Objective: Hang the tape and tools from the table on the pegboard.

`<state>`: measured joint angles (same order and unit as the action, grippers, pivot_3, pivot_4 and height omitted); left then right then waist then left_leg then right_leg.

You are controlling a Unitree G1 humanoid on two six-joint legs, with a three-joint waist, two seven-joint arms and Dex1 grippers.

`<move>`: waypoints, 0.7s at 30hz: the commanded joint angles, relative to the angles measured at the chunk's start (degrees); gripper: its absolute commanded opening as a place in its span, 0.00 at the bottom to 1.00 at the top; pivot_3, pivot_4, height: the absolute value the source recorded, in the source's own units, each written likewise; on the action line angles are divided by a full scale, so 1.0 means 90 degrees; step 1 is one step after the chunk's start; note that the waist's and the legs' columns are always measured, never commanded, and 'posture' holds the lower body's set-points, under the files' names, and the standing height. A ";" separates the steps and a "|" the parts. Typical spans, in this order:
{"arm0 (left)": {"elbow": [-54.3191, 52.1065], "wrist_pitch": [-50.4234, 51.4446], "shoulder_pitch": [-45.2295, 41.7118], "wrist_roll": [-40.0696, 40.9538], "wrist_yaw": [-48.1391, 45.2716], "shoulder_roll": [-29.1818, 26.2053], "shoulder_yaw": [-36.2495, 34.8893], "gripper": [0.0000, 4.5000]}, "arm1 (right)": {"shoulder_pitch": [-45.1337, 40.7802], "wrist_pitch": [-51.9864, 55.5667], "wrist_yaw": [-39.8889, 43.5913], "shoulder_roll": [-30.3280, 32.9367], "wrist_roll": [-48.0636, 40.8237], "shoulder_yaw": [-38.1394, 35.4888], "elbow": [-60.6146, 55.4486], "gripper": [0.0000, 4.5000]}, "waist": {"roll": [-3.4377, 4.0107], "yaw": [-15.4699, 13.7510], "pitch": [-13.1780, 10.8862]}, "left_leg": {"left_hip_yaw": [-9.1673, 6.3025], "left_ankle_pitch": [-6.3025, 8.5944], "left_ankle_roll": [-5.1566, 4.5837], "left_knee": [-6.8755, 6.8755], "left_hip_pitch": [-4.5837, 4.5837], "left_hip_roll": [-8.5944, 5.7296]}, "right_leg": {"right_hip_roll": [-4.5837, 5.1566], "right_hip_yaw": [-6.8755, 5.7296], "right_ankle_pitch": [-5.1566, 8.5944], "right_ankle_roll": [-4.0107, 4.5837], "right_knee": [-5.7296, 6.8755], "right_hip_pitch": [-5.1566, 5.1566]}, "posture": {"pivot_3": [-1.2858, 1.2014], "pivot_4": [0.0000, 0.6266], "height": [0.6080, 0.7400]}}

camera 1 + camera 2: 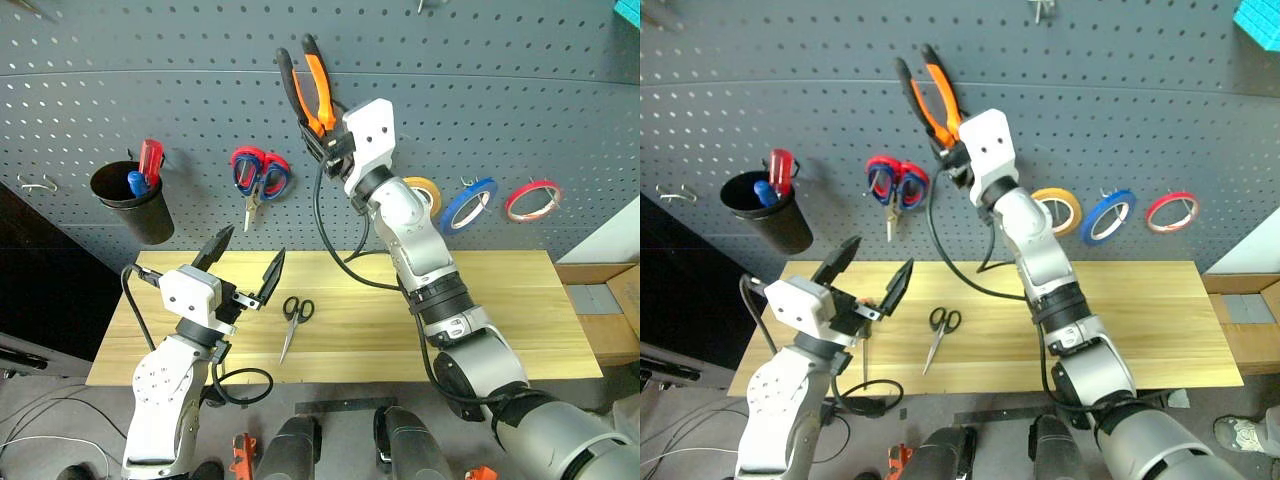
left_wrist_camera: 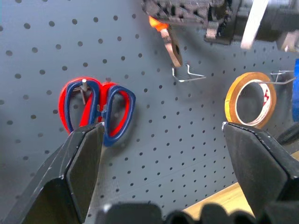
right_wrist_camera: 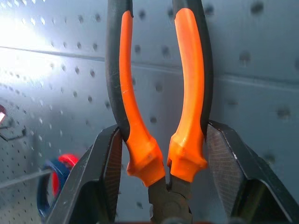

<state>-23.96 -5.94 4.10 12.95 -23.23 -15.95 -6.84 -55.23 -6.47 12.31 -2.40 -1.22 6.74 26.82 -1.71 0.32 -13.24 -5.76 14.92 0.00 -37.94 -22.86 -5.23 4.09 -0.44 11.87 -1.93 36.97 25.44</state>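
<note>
Your right gripper (image 1: 322, 128) clamps the orange-and-black pliers (image 1: 305, 85), handles up, against the pegboard (image 1: 500, 90), while your left gripper (image 1: 243, 262) hangs spread and empty over the table (image 1: 520, 310) beside the black-handled scissors (image 1: 292, 318).

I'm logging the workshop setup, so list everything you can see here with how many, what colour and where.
pliers: one, orange and black handles, held up against the pegboard by the right gripper
yellow tape: one, hanging on the pegboard
blue tape: one, on a hook beside the yellow one
red tape: one, on a hook beside the blue one
red-and-blue scissors: one, hanging on the pegboard
black cup: one, on the pegboard, holding a red-handled tool
black scissors: one, lying on the table
table: one, light wood
pegboard: one, dark grey
left gripper: black fingers, open, over the table
right gripper: black fingers, shut on the pliers
</note>
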 commanded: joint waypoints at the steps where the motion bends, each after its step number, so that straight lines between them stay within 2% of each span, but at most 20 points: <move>1: -0.0358 0.0014 0.0043 -0.0001 0.0049 -0.0055 0.0001 0.96 | 0.0118 -0.0397 -0.0237 -0.0056 0.0087 -0.0111 0.0000 0.47 | 0.0000 -0.0004 0.0000 | 0.0000 0.0000 0.0000 0.0000 0.0001 -0.0001 | 0.0000 0.0001 0.0000 0.0000 0.0001 0.0000 | 0.54 0.28 1.00; 11: -0.0304 0.0101 -0.0018 0.0068 0.0038 -0.0169 -0.0111 0.96 | 0.0368 -0.0289 -0.0506 -0.0126 0.0222 -0.0083 0.0089 0.47 | 0.0001 -0.0010 0.0000 | 0.0002 -0.0001 0.0001 -0.0001 0.0003 -0.0001 | -0.0002 0.0003 0.0000 0.0000 0.0004 -0.0001 | 0.54 0.28 1.00; 18: -0.0235 0.0298 0.0052 0.0089 0.0113 -0.0168 -0.0114 0.96 | 0.0470 0.0033 -0.0572 -0.0170 0.0057 -0.0289 -0.0192 0.97 | 0.0001 -0.0010 0.0000 | 0.0001 -0.0001 0.0001 -0.0003 0.0009 -0.0001 | -0.0002 0.0004 0.0000 0.0000 0.0008 -0.0006 | 0.54 0.29 1.00; 21: -0.0158 0.0677 0.0122 0.0033 0.0141 -0.0267 -0.0113 0.96 | 0.0683 0.0250 -0.0493 -0.0086 0.0091 -0.0253 -0.0612 0.99 | 0.0001 -0.0020 0.0000 | -0.0002 -0.0001 -0.0001 -0.0004 0.0017 -0.0002 | -0.0003 0.0001 -0.0002 0.0003 0.0008 -0.0016 | 0.53 0.30 1.00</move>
<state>-24.39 -1.22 4.68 13.37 -22.47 -17.63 -7.08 -49.22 -4.51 8.38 -3.92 0.37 5.92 26.24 -1.70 0.15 -13.24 -5.78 14.92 -0.02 -37.98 -22.71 -5.27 4.07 -0.44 11.85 -1.90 37.04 25.29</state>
